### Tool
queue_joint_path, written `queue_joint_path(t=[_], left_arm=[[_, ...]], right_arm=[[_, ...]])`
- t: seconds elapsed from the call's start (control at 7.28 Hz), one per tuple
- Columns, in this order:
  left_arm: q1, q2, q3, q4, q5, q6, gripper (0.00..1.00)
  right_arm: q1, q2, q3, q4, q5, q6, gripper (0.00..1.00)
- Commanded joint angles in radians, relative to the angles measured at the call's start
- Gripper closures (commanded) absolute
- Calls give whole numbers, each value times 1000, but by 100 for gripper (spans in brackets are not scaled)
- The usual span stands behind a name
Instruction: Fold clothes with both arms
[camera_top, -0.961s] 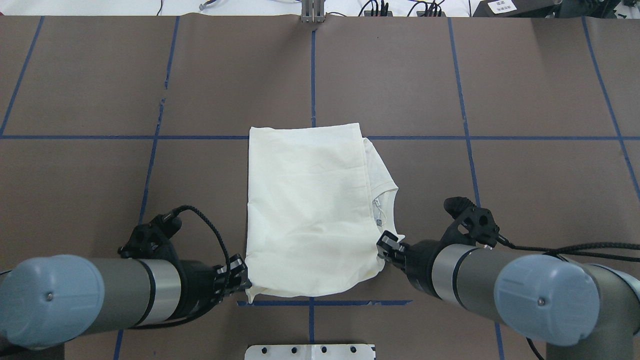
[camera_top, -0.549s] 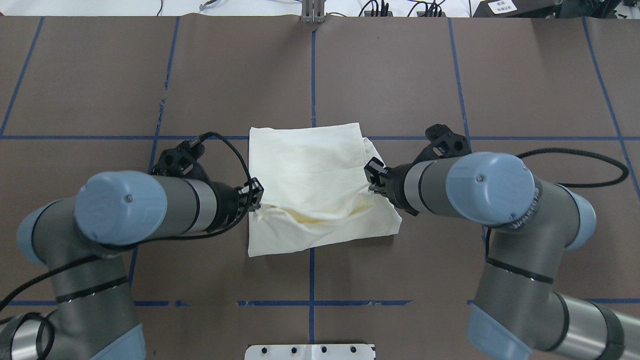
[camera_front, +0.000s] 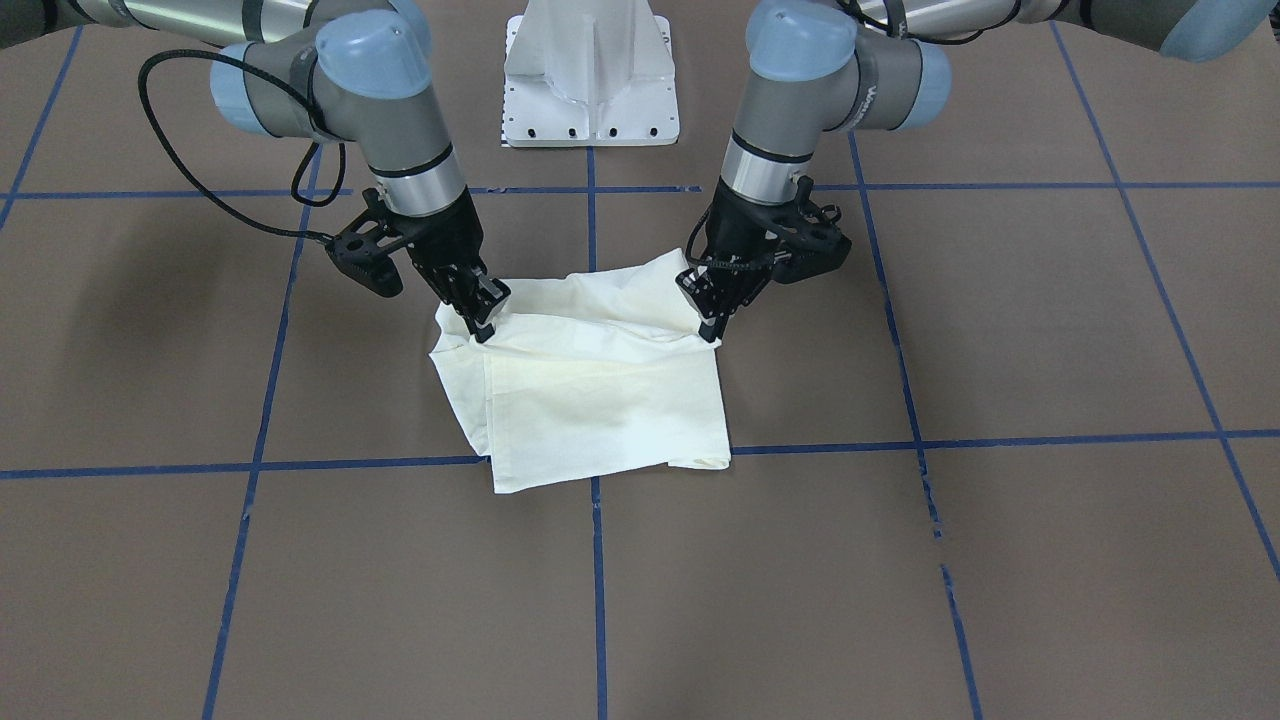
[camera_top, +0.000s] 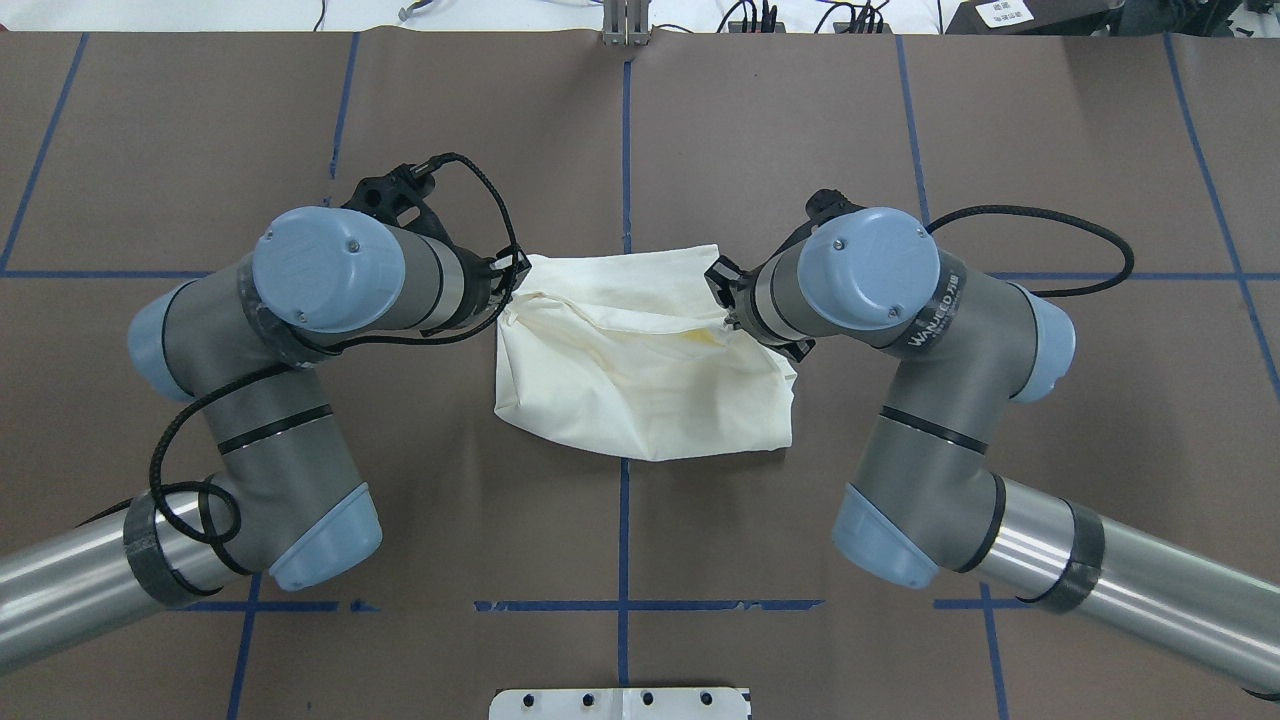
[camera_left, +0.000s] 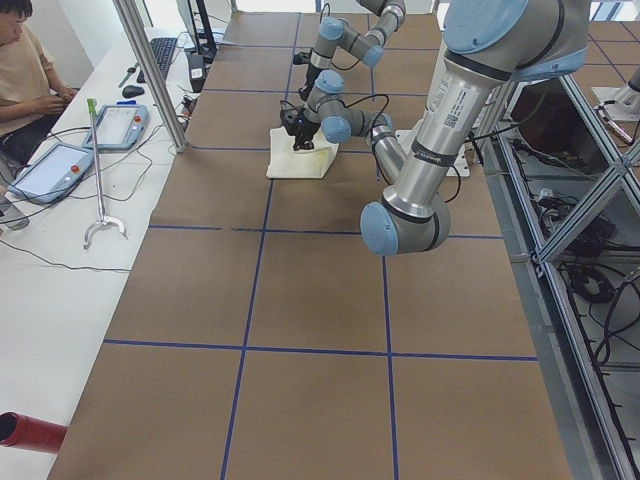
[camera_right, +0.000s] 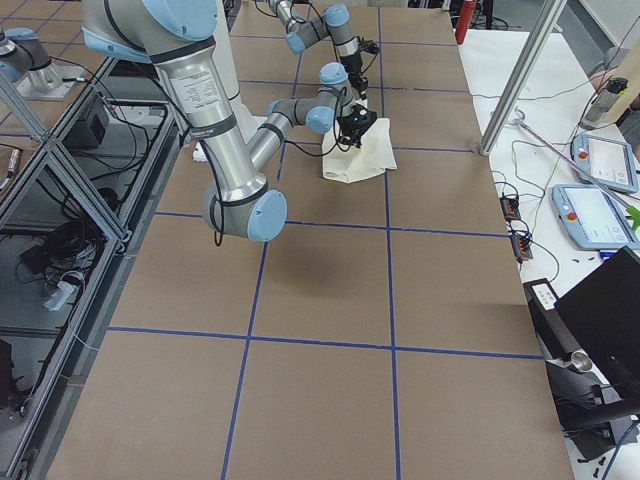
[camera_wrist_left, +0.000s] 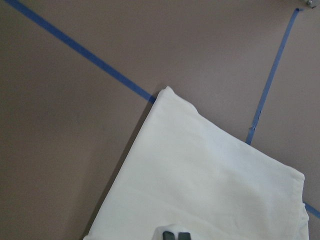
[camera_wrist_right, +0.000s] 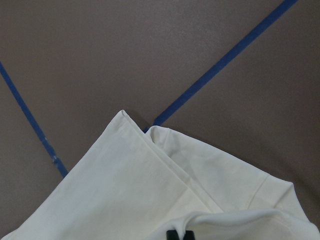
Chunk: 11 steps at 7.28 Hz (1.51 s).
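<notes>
— Where's the shirt (camera_top: 640, 370)?

— Middle of the worktop (camera_top: 1100, 150), lying across the centre tape line (camera_top: 626, 150). It's folded and plain cream, and its far edge lies along a cross line of blue tape.

— And the arms?

— The left end effector (camera_top: 513, 277) is pinched tight on 1 corner of the upper layer. The right end effector (camera_top: 722, 287) is clamped the same way on the other corner. Both corners are raised off the lower layer, and the cloth sags between them.

— Anything in the way?

— From above, the 2 wrists with their blue caps hang over those corners and hide most of the grip. On the left wrist camera the black fingertips (camera_wrist_left: 169, 236) are closed together with cloth bunched around them.

— What else is about?

— A white base plate (camera_top: 620, 703) sits at the robot's edge, well apart from the shirt. Beyond the far edge there's a white bench with a metal post (camera_left: 152, 75) and a pendant (camera_left: 125, 125), and an operator (camera_left: 25, 70) is seated there.
</notes>
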Motion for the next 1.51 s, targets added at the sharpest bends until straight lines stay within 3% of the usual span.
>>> queue_joint_path(t=[0.0, 0.27, 0.41, 0.69, 0.96, 1.37], left_arm=[[-9, -38, 127, -99, 2, 18, 100], [-24, -52, 146, -124, 7, 61, 95], [-55, -50, 120, -158, -4, 96, 65], [-61, 35, -16, -164, -50, 119, 64], [-63, 158, -23, -269, -56, 218, 100], [-49, 174, 191, -660, -58, 230, 100]], right_arm=[[28, 27, -135, 132, 38, 2, 100], [39, 27, -159, 145, 58, -6, 100], [39, 27, -160, 145, 60, -9, 100], [48, 25, -162, 145, 61, -7, 100], [57, 27, -162, 145, 63, -9, 100], [65, 30, -165, 145, 63, -24, 100]])
